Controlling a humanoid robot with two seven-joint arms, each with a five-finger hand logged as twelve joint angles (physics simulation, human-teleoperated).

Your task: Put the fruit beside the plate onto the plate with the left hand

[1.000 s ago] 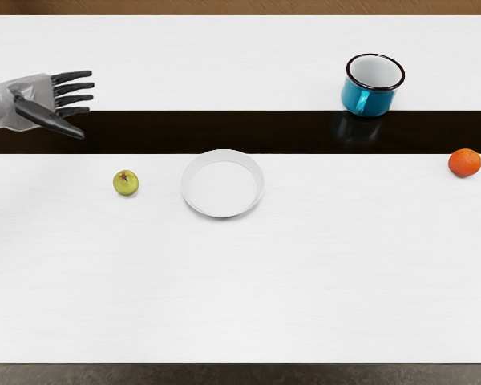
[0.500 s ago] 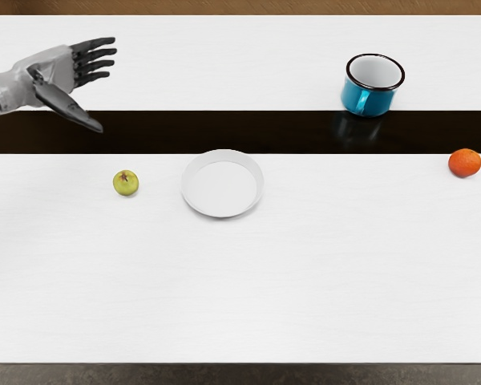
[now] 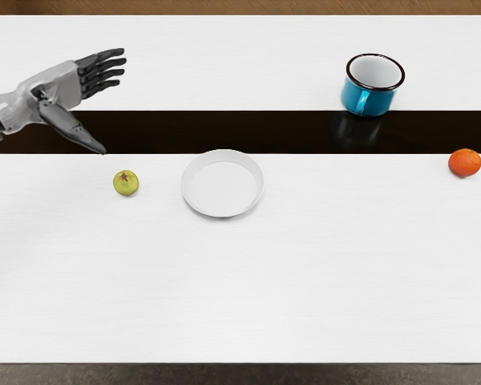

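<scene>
Looks like the approach step, with the grey robotic left hand [image 3: 64,90] far left, fingers [image 3: 104,69] spread and empty, small green apple [image 3: 126,182] on the white worktop [image 3: 240,281] beside the round white plate [image 3: 223,184]; probably calls for lowering, then closing round it.

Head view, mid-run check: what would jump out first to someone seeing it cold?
The grey left hand at upper left catches the eye, its fingers spread and holding nothing. Below it the small green apple lies just left of the empty white plate at centre, not touching it. The blue mug at upper right and the orange at the right edge add the strongest colour.
</scene>
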